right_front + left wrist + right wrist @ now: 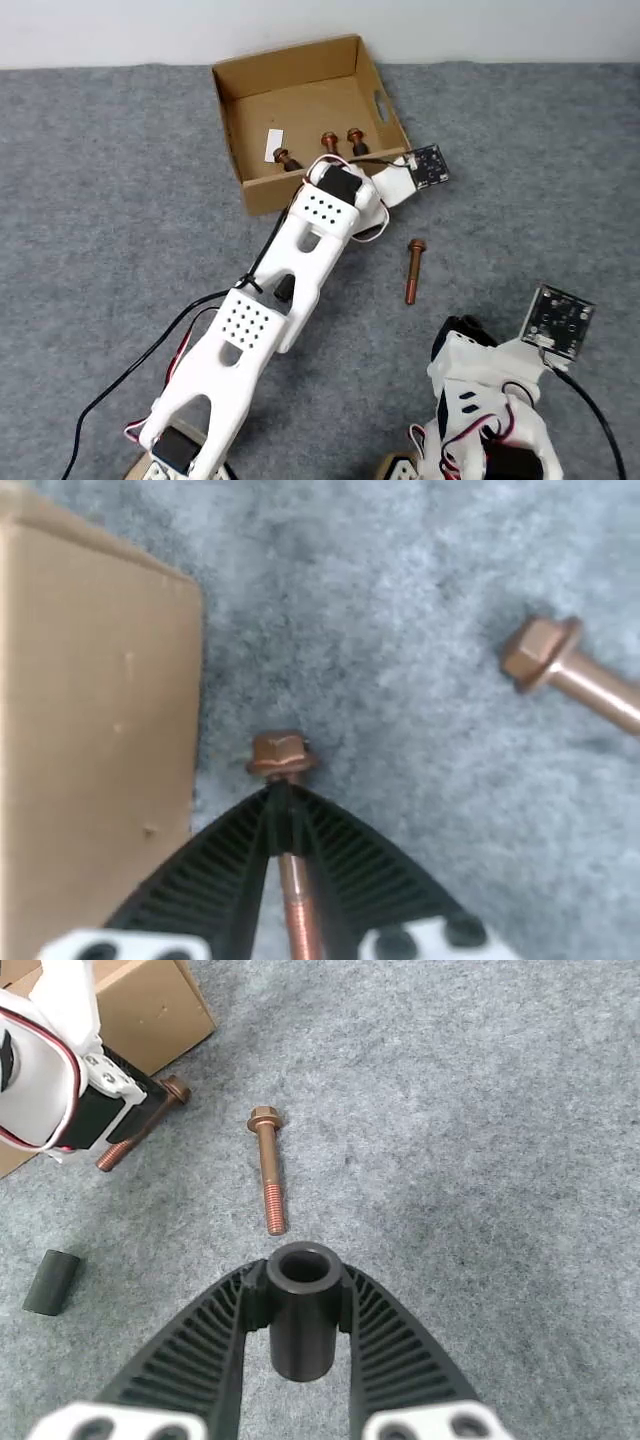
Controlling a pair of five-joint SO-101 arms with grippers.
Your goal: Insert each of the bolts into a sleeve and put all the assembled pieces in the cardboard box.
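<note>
Currently catalogued on a table (100,200) covered in grey carpet-like fabric:

Cardboard box (262,195): open-topped, set at the upper centre of the high view. Three boxed bolts (329,142) are seen in a row along its near wall, copper heads up, each with a dark part beneath. A white label (273,145) is seen on the box floor beside them.

Left gripper (285,798): found just outside the lower right corner of the box in the high view, at the end of the left arm, which is stretched up from the lower left of that frame. Its fingers are pinched on the held bolt (282,755), gripped on the shank just below the hexagonal head, with the threaded end running back between the fingers. The bolt head is kept close to the box's outer wall.

Loose bolt (415,270): laid flat on the table, right of centre in the high view, head toward the top of the frame. It is apart from the box and from both grippers.

Right gripper (303,1278): placed at the lower right of the high view. Its fingers are clamped on either side of a black sleeve (303,1310), whose open bore is turned toward the wrist camera.

Spare sleeve (52,1282): black, laid on its side on the table near the left arm, well apart from the gripped sleeve.
</note>
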